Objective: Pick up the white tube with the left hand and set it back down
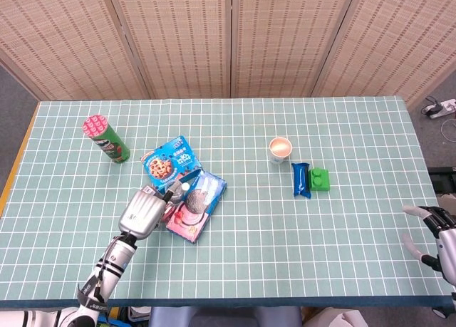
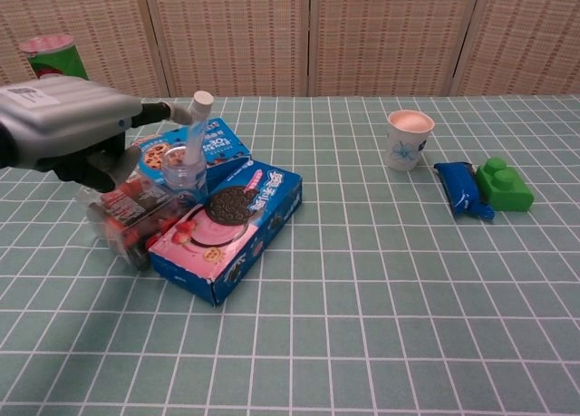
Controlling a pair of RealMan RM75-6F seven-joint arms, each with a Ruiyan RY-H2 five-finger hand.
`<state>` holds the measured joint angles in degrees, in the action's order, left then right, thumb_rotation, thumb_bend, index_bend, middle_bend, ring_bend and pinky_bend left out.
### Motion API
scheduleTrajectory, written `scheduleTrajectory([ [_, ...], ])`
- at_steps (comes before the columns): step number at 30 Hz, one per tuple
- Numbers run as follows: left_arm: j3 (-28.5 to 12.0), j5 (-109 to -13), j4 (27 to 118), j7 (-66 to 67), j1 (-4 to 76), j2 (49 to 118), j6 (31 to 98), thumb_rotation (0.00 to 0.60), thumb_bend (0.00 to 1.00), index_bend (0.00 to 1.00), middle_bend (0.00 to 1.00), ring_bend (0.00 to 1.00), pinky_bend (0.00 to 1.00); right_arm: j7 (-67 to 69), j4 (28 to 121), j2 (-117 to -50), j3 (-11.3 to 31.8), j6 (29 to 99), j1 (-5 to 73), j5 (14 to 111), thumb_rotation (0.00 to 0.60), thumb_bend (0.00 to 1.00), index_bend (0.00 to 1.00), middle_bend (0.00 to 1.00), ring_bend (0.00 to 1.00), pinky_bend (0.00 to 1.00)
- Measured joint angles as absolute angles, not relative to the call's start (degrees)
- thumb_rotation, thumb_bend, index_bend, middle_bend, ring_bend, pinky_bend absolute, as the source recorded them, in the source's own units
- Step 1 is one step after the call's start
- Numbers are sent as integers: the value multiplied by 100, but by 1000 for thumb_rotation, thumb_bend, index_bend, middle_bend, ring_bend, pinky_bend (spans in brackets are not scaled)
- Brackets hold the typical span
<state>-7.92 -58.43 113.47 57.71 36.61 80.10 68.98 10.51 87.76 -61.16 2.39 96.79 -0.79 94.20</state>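
The white tube (image 2: 189, 146), clear-bodied with a white cap, leans to the right among the snack boxes, between the blue cookie box (image 2: 186, 144) and the Oreo box (image 2: 231, 224). My left hand (image 2: 68, 130) hovers just left of it, and one outstretched finger (image 2: 163, 113) touches the tube below the cap. No fingers show closed around it. In the head view the left hand (image 1: 142, 211) covers at most part of the tube (image 1: 174, 189). My right hand (image 1: 438, 240) hangs at the table's right edge, fingers spread, holding nothing.
A clear pack of red snacks (image 2: 127, 212) lies under my left hand. A green Pringles can (image 1: 105, 137) stands at the far left. A paper cup (image 1: 280, 149), a blue packet (image 1: 301, 179) and a green brick (image 1: 319, 179) sit to the right.
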Motion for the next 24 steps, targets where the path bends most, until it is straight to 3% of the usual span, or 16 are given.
scheduleTrajectory([
  [11, -813, -6060, 11167, 4732, 3585, 7810, 6938, 600, 713, 77, 1000, 985, 1000, 1012, 8780, -6128, 245, 9594, -48, 9393, 600, 293, 332, 387, 320, 481],
  [19, -884, -6325, 11052, 3326, 3498, 7495, 6657, 600, 163, 146, 1000, 990, 1000, 938, 8793, -6149, 242, 9527, -23, 9383, 600, 293, 332, 387, 320, 481],
  [24, -999, -6527, 10890, 2136, 3470, 7407, 6415, 600, 105, 203, 1000, 1000, 1000, 915, 8798, -6159, 247, 9491, -9, 9361, 600, 293, 332, 387, 320, 482],
])
